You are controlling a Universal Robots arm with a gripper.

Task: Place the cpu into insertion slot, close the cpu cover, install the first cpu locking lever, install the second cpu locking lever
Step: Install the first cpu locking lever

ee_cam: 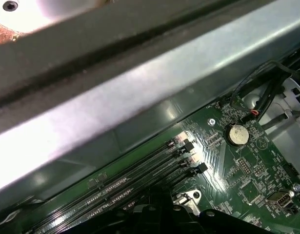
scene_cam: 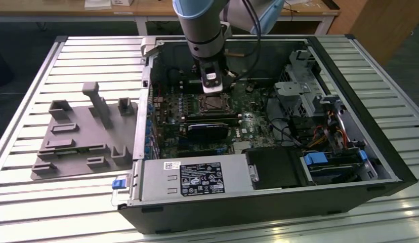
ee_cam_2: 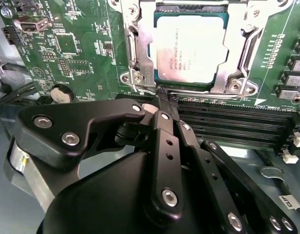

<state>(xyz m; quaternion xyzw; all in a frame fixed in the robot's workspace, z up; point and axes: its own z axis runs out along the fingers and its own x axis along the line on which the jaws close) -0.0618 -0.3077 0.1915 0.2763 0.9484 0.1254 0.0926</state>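
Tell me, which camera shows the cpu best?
The second wrist view: the cpu lies close and face-up inside the silver cover, just past the gripper. The exterior view shows the socket as a small dark square under the arm.

Faint grey print on the cpu [ee_cam_2: 189,46] face, too small to make out, black label with white print and a small white sticker on the power supply [scene_cam: 196,178] at the case's front edge, none legible
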